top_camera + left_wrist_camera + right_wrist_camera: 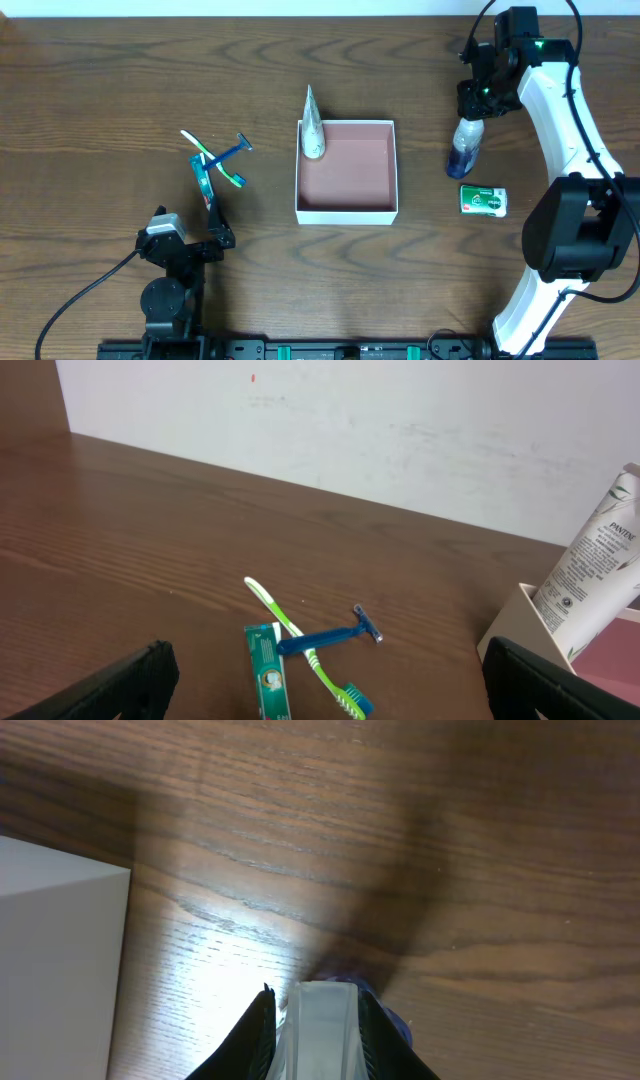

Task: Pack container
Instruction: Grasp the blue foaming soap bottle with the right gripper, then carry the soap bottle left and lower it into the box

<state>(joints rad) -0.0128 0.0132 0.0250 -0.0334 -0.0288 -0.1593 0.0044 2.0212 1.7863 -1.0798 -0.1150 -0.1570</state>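
Note:
The container [346,213] is a shallow white box with a pinkish bottom at the table's middle. A white tube [313,125] leans in its back left corner, also in the left wrist view as the tube [598,565] over the container's corner [520,615]. To the right of the container stands a blue bottle [463,152]. My right gripper [478,108] is above it, and in the wrist view the gripper [320,1020] is shut on the bottle's clear cap [325,1040]. My left gripper [215,243] stands open near the front left, empty [325,685].
A green toothbrush [215,160], a blue razor [228,152] and a green toothpaste box [205,182] lie crossed left of the container, just ahead of my left gripper. A small green pack [483,200] lies in front of the bottle. The container's white wall [60,970] is left of the right gripper.

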